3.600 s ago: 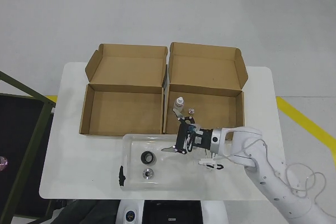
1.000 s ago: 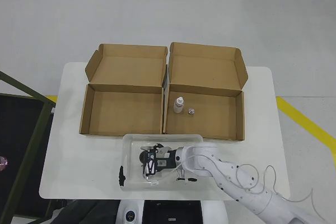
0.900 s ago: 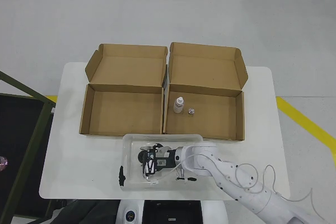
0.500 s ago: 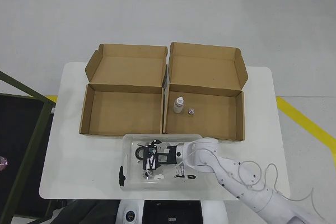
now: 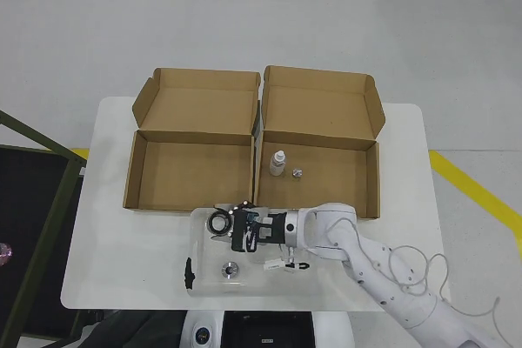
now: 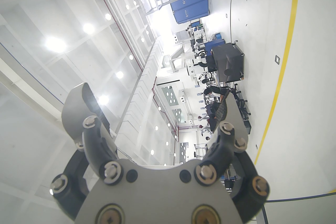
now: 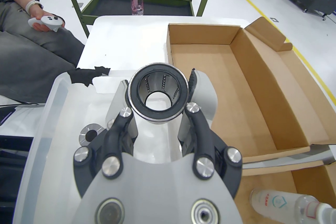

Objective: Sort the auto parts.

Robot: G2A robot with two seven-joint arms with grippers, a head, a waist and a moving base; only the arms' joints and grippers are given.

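So my right pincer (image 7: 159, 89) is clamped on a linear bearing (image 5: 218, 224), pinched across its round outside with the bore facing back at my wrist camera. It's hanging over the far-left end of the clear plastic bin (image 5: 196, 261), just short of the two open cardboard boxes. My left pincer (image 6: 152, 99) is off pointing out across the room, jaws apart, nothing in it.

Stuff I'm nervous about:

- The grip. Smooth steel cylinder, two narrow fingers on a curved surface. My guess is that any jerk or tilt could let it roll out, and it looks heavy enough to bounce off the table.
- Clearance. The bin's rim and the near wall of the left cardboard box (image 5: 191, 174) both sit between me and a drop spot. Go across too low and I clip cardboard and shove the whole box.
- Wrong box. The left one is bare, the right cardboard box (image 5: 331, 178) has a small bottle (image 5: 279, 162) standing next to a little metal piece (image 5: 297, 173). Dropping there risks knocking the bottle over.
- Letting go from high up, which could dent something or send it rolling.

There's a round metal spacer (image 5: 231, 270) waiting in the bin too.
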